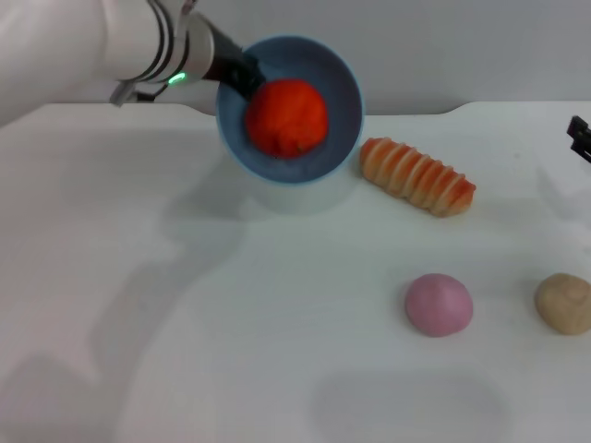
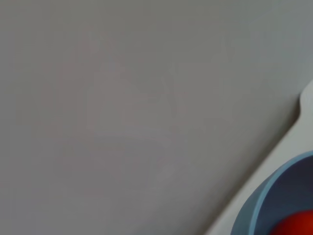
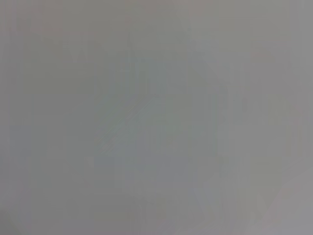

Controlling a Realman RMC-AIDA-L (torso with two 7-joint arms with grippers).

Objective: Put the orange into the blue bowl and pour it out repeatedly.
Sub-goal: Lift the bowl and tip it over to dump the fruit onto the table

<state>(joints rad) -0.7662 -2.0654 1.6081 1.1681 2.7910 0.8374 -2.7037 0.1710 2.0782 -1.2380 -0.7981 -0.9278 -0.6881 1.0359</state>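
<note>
The light-blue bowl (image 1: 332,92) is held up off the table and tipped so its mouth faces me. The red-orange orange (image 1: 287,116) lies inside it. My left gripper (image 1: 238,74) is shut on the bowl's rim at the upper left of the bowl. In the left wrist view a piece of the bowl's rim (image 2: 254,205) and a bit of the orange (image 2: 296,225) show. My right gripper (image 1: 580,137) shows only as a dark tip at the right edge of the head view, off to the side.
A striped orange-and-cream bread loaf (image 1: 416,175) lies on the white table (image 1: 185,323) just right of the bowl. A pink ball (image 1: 439,304) and a beige ball (image 1: 564,303) lie at the front right.
</note>
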